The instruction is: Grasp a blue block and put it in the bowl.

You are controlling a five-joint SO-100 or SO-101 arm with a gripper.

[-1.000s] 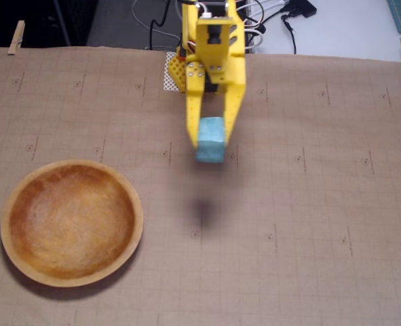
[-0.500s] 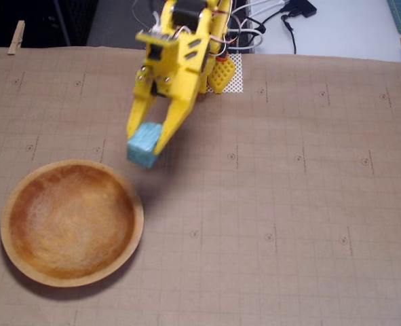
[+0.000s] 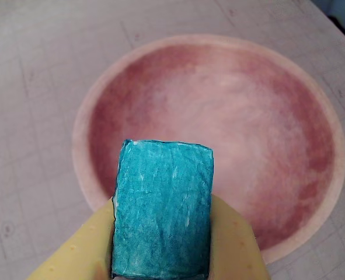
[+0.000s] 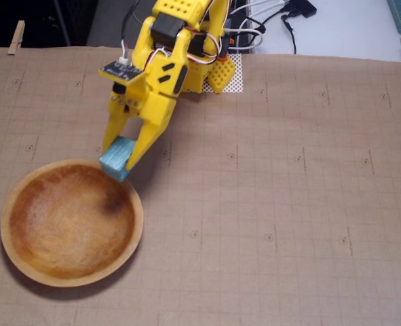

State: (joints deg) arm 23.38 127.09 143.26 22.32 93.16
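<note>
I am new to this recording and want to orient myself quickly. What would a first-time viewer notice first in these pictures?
The eye goes first to the bright yellow gripper, shut on the blue block and holding it in the air at the upper right rim of the bowl in the fixed view. In the wrist view the block fills the foreground between the yellow fingers, with the wide, empty wooden bowl behind it on the brown gridded mat.

A table covered in brown gridded paper (image 4: 288,204) bears only the wooden bowl (image 4: 24,265).
</note>
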